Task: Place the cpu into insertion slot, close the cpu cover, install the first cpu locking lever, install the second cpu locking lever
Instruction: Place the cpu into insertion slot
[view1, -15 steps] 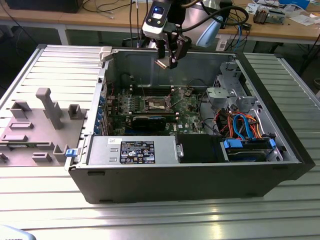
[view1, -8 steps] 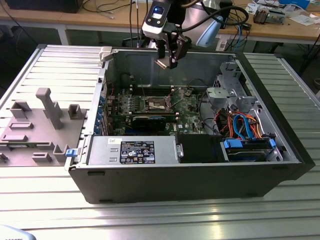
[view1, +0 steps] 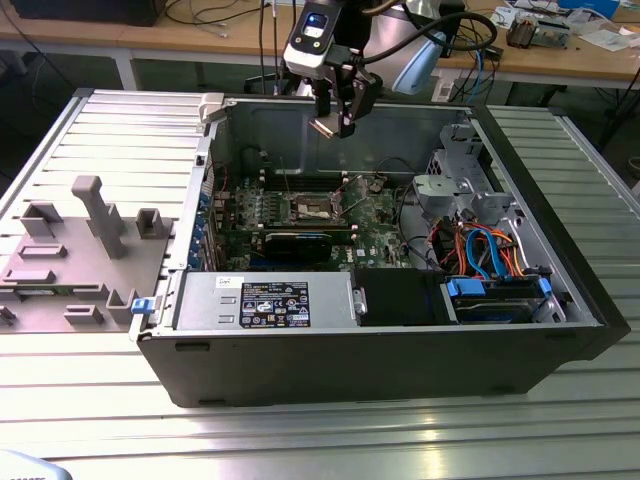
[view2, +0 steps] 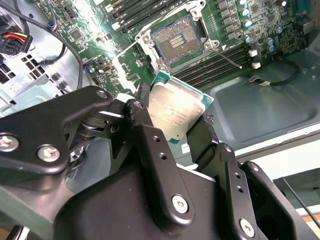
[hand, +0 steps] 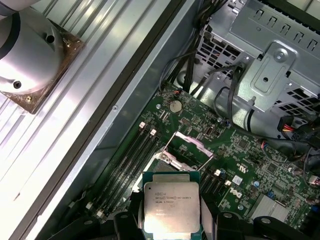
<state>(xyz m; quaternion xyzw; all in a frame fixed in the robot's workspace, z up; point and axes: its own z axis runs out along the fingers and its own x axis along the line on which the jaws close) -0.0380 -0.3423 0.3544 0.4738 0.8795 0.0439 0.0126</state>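
Gripper (view1: 336, 122): we record it clamped on the cpu (view2: 176, 109), with a black finger (view2: 144, 119) at each of two opposite edges and the silvery top showing in both wrist views. Open computer case (view1: 400, 350): we list within it the green motherboard (view1: 375, 222), a labelled grey power supply (view1: 265, 300) along the near wall, and coloured cables (view1: 480, 250) toward the exterior view's right. Insertion slot (view2: 177, 40): on the motherboard, uncovered, its dark centre exposed. We note the cpu held clear of the motherboard, well apart from the slot.
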